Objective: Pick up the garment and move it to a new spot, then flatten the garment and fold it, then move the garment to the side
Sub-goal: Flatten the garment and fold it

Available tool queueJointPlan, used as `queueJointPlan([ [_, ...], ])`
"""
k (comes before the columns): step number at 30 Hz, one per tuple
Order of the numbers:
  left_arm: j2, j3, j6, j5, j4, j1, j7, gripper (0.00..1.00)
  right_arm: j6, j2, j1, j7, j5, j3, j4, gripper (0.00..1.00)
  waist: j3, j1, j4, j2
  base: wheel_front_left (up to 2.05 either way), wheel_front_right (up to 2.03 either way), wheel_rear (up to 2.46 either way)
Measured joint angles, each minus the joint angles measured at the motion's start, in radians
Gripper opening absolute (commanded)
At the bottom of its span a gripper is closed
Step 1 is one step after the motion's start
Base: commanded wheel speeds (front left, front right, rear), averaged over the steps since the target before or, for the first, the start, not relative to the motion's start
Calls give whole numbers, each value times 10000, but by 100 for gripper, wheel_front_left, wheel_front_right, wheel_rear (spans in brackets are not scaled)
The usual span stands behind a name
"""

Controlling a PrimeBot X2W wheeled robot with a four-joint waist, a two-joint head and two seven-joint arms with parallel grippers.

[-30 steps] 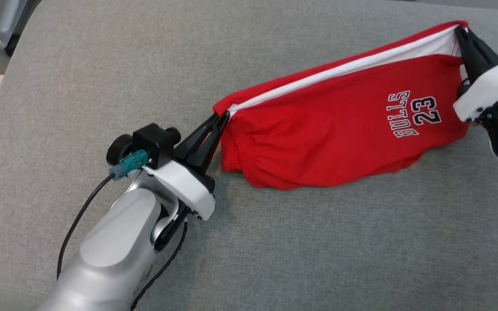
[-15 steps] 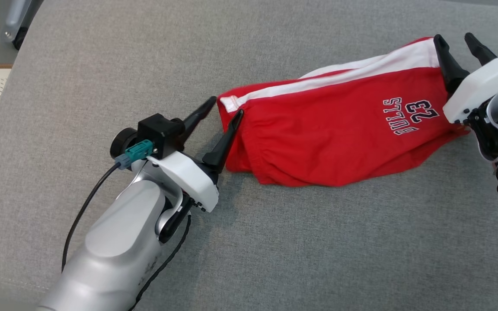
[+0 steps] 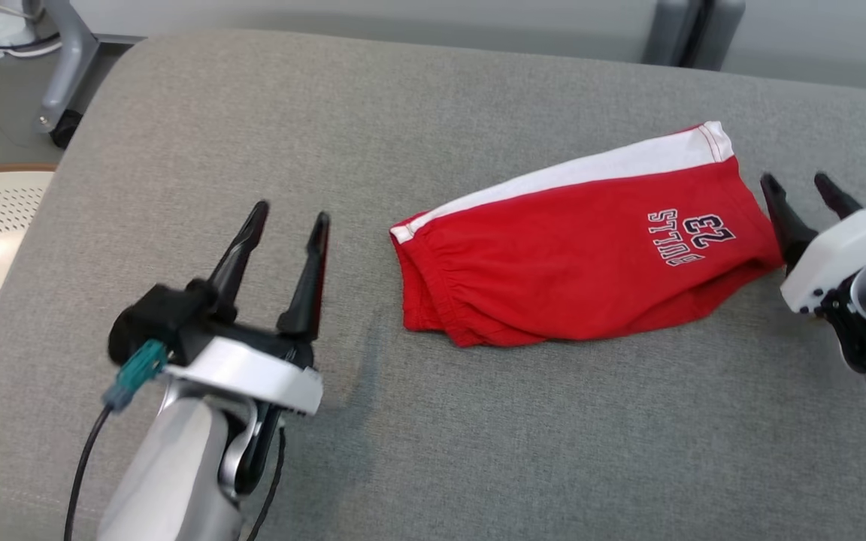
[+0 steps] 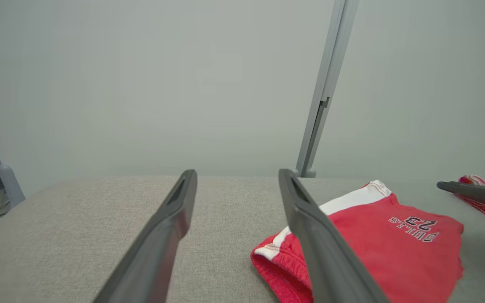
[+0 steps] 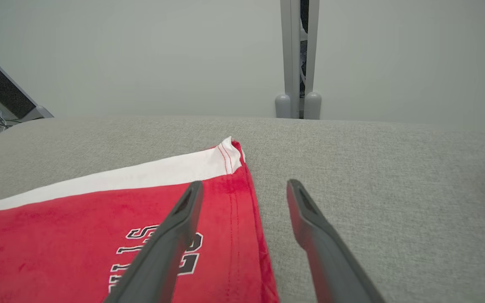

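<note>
Grey cushion bearing one pair of red shorts, lying folded right of centre between two grippers. A second earlier each gripper pinched one end of the upper edge. Both have since let go and drawn back. The left gripper is now well clear of the waistband and the right gripper is just beside the hem, each with its two fingers apart and empty. Folding appears complete; the sideways move remains.
</note>
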Motion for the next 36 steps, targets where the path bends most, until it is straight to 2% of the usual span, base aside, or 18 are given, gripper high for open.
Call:
queueJointPlan([
  [5, -230, 972, 161, 522, -665, 943, 2, 100, 0, -17, 259, 134, 163, 224, 278, 100, -119, 0, 142, 0, 0, 0, 0],
  [11, -483, 2056, 104, 1151, -1091, 2132, 2, 100, -2, 153, 362, 426, 351, 487, 849, 100, -194, 0, 324, 0, 0, 0, 0],
  [22, -552, 2314, -127, 1266, -1104, 2515, 2, 100, 0, 380, 342, 867, 418, 750, 1762, 98, -105, 0, 558, 0, 0, 0, 0],
  [23, -554, 2280, -125, 1244, -1106, 2510, 2, 100, 0, 408, 319, 940, 441, 779, 1799, 43, -89, 0, 567, 0, 0, 0, 0],
  [24, -554, 2253, -125, 1204, -1104, 2508, 2, 100, -2, 420, 270, 986, 439, 838, 1824, 10, -77, 0, 570, 0, 0, 0, 0],
  [25, -556, 2230, -125, 1191, -1101, 2505, 2, 100, -2, 439, 246, 1018, 451, 863, 1804, 0, -70, 0, 563, 0, 0, 0, 0],
  [31, -562, 2190, -125, 1177, -982, 2499, 2, 100, 0, 575, 260, 481, 708, 786, 1645, 0, -231, 0, 412, 0, 0, 0, 0],
  [36, -558, 2230, -196, 1264, -857, 2595, 2, 100, 0, 558, 757, -107, 1191, 631, 1058, 0, -599, 0, 148, 0, 0, 0, 0],
])
